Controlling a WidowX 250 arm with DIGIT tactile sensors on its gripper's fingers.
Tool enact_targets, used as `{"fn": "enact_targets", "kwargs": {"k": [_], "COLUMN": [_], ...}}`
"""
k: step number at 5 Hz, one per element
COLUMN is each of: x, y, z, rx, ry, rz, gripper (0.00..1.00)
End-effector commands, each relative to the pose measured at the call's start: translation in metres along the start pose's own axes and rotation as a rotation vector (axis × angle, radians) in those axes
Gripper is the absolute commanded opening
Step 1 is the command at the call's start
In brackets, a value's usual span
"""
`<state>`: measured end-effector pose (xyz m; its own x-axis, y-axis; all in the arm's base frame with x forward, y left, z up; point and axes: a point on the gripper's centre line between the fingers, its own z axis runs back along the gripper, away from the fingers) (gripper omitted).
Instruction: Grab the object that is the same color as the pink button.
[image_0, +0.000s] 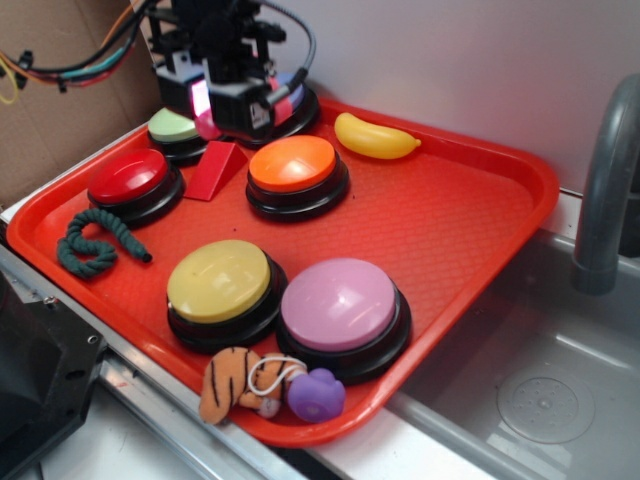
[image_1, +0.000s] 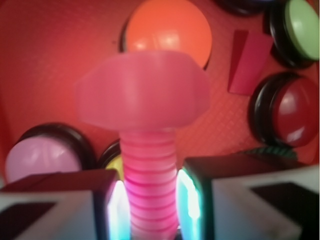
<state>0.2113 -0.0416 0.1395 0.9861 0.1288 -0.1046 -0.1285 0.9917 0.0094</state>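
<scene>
We observe the gripper (image_1: 150, 210) closed on the ribbed shaft of the pink bolt (image_1: 145, 100), with one finger pad (image_1: 116, 210) pressed against each side of the shaft and the wide flat head projecting beyond the fingertips. In the wrist view the bolt is clear of the red tray (image_0: 450, 210) surface and blurred by proximity to the lens. In the exterior view the gripper (image_0: 205, 105) sits at the far left corner of the tray, above the red wedge block (image_0: 215, 170) and beside the green button (image_0: 172, 127); we see a pink sliver of the bolt between the fingers there and part of its head to their right. The pink button (image_0: 338, 303) rests at the near edge of the tray, just beside the yellow button (image_0: 218, 280). The orange button (image_0: 293, 165) lies near the centre rear, and the red button (image_0: 128, 177) stands left of the wedge. A yellow banana (image_0: 375, 137), a green rope (image_0: 90, 245), a striped plush tiger (image_0: 232, 383) and a purple toy (image_0: 316, 395) also occupy the tray.
</scene>
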Motion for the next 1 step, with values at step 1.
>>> {"fn": "enact_targets", "kwargs": {"k": [1], "x": [0.0053], "y": [0.0140], "z": [0.0249], "rx": [0.036], "ry": [-0.090], "rz": [-0.024], "gripper": [0.00]}}
